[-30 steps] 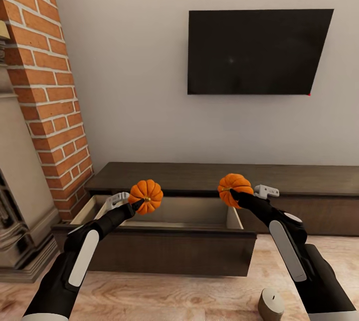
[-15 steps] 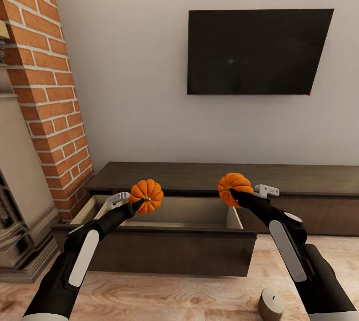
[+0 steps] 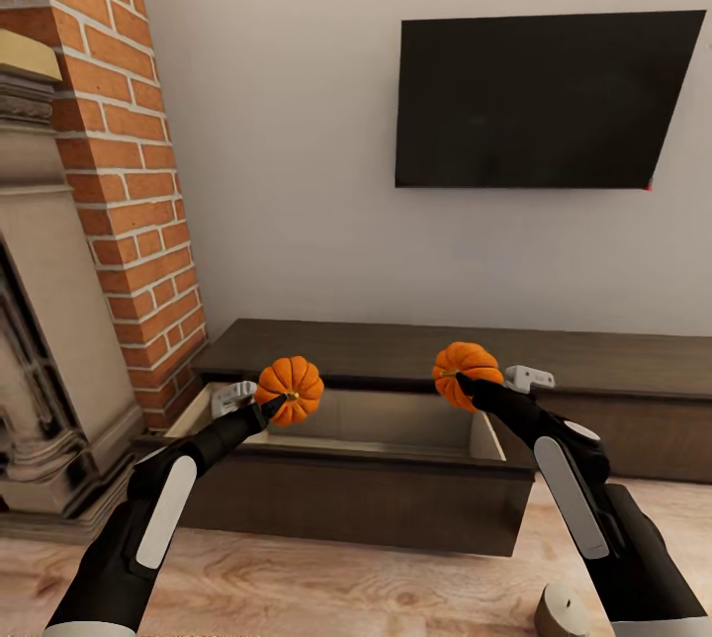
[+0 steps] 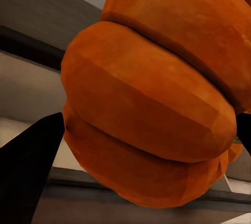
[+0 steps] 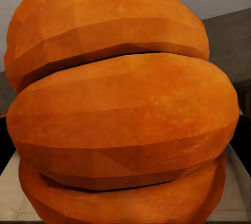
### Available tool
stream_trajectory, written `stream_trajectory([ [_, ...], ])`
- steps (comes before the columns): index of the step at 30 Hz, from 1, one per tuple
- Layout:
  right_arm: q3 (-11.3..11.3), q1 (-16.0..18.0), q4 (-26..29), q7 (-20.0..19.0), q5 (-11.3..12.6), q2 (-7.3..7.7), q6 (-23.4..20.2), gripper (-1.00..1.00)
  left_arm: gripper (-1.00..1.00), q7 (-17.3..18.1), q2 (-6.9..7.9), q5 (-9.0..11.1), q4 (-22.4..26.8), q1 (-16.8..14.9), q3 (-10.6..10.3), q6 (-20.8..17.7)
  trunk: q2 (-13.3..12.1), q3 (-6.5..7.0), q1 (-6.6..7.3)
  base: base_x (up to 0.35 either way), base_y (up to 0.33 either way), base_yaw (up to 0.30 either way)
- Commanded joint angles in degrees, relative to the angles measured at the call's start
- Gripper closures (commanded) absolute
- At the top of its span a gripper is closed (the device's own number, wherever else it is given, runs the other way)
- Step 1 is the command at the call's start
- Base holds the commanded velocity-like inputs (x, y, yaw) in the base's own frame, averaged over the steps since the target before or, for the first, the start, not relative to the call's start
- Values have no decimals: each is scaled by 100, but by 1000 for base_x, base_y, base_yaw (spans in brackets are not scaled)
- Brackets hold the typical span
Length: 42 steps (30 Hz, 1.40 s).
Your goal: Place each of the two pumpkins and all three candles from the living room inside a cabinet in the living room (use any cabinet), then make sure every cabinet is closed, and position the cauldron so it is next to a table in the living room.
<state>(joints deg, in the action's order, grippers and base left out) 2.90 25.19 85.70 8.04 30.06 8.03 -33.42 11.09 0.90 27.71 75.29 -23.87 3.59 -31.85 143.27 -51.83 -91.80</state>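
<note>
My left gripper (image 3: 281, 405) is shut on an orange ribbed pumpkin (image 3: 290, 389), held above the open drawer (image 3: 376, 419) of the long dark-brown cabinet (image 3: 415, 350). My right gripper (image 3: 461, 387) is shut on the other pumpkin (image 3: 467, 372), over the drawer's right part. The drawer is pulled out and its beige inside looks empty. In the left wrist view one pumpkin (image 4: 157, 93) bulks close between dark fingers (image 4: 29, 156). The other pumpkin (image 5: 123, 109) takes up most of the right wrist view. A beige candle (image 3: 564, 610) stands on the wood floor beside my right forearm.
A red brick column (image 3: 129, 152) and a stone fireplace surround (image 3: 49, 350) stand at the left. A black television (image 3: 539, 101) hangs on the pale wall above the cabinet. The drawer front (image 3: 346, 508) juts toward me over the wooden floor (image 3: 326, 588).
The whole picture has shifted right and slightly down, so the camera has moved; more of the fireplace shows. Both grippers still hold their pumpkins at the same spots in view.
</note>
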Motion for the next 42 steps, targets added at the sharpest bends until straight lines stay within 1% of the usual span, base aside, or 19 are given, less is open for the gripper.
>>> stream_trajectory([
  [1, 10, 4, 8, 59, 51, 6, -15, 100, 100, 16, -2, 33, 3, -4, 10, -40, 3, -6, 1, 40, -57, 49],
  [8, 11, 4, -51, 65, 39, -19, -12, 100, 100, 15, -2, 27, 3, -4, 4, -40, 3, -6, 1, 50, -130, 12],
  [9, 9, 4, -71, 68, 34, -60, -13, 100, 100, 12, -4, 26, 3, -4, 3, -40, 3, -6, 1, 9, -24, 1],
  [11, 3, 4, -95, 78, 23, -202, -20, 100, 100, 7, -8, 25, 3, -4, -10, -40, 3, -6, 1, 4, -10, 0],
  [12, 2, 4, -99, 85, 14, -254, -28, 100, 100, -20, -14, 21, 3, -4, -54, -40, 3, -6, 1, 2, -5, 0],
  [13, 1, 4, -103, 107, 1, -300, -33, 100, 100, -119, -21, 18, 2, -4, -145, -40, 3, -6, 1, 1, -3, 0],
  [14, 1, 4, -111, 179, -29, -373, -34, 100, 100, -433, -33, 18, -15, -7, -341, -40, 3, -6, 1, 1, -2, 0],
  [16, 0, 4, -152, 334, -105, -489, -28, 100, 100, -962, -55, 53, -10, -20, -578, -35, 3, -6, 1, 0, -1, 0],
  [17, 0, 4, -196, 408, -168, -539, -27, 100, 100, -1163, -90, 68, 12, -32, -663, -26, 3, -6, 1, 0, 0, 0],
  [18, 3, 6, -250, 462, -235, -583, -26, 100, 100, -1313, -151, 65, 36, -41, -720, -17, 3, -6, 1, 0, 0, 0],
  [20, 44, 22, -427, 519, -364, -674, -25, 100, 100, -1492, -275, 50, 30, -58, -788, -3, 3, -6, 1, 0, 0, 0],
  [21, 76, 36, -558, 533, -415, -714, -24, 100, 100, -1541, -321, 50, -14, -65, -808, 4, 3, -6, 1, 0, 0, 0],
  [22, 140, 64, -820, 545, -474, -776, -16, 100, 100, -1583, -369, 31, -161, -112, -829, 31, 3, -6, 1, 0, 0, 0],
  [24, 264, 132, -1182, 555, -576, -852, 106, 100, 100, -1610, -411, -53, -404, -281, -845, 104, 3, -6, 1, 0, 0, 0],
  [26, 373, 193, -1428, 576, -718, -890, 320, 100, 100, -1620, -484, -247, -680, -402, -850, 165, 3, -6, 1, 0, 0, 0],
  [28, 431, 230, -1535, 622, -793, -910, 444, 100, 100, -1628, -581, -465, -910, -458, -852, 295, 3, -6, 1, 0, 0, 0],
  [30, 460, 249, -1580, 652, -818, -936, 475, 100, 100, -1632, -642, -595, -1033, -486, -852, 467, 3, -6, 1, 0, 0, 0],
  [36, 490, 274, -1631, 687, -841, -1031, 493, 100, 100, -1636, -683, -676, -1124, -504, -859, 600, 3, -6, 1, 0, 0, 0],
  [42, 492, 276, -1637, 698, -841, -1052, 507, 100, 100, -1635, -683, -696, -1130, -505, -849, 613, 3, -6, 1, 0, 0, 0],
])
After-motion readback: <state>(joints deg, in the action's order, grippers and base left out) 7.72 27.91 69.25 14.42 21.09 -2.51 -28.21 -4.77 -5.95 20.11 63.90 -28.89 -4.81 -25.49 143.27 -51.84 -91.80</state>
